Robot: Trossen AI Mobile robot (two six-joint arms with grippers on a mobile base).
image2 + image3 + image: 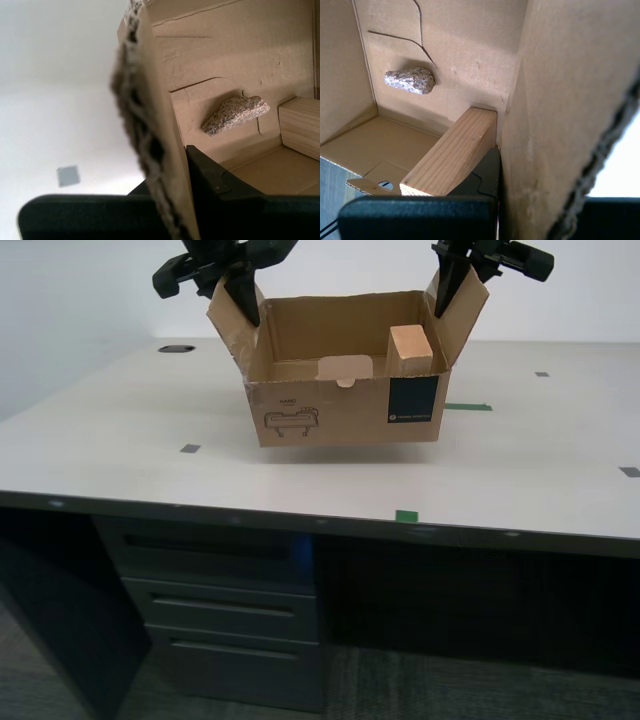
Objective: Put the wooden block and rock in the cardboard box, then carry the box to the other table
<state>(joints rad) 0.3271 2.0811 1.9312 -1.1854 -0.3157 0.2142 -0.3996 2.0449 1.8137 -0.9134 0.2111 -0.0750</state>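
holding the cardboard box just above the desk.
you see my first gripper and my second gripper each clamped on a side flap for balance; the wooden block and rock lie inside the box.

I see a smooth off-white desk with dark drawers beneath it. Green tape marks and grey squares dot its top, and a grommet hole sits near the back edge.

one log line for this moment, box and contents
cardboard box: lifted off desk | first gripper, second gripper: shut on flaps | wooden block, rock: inside
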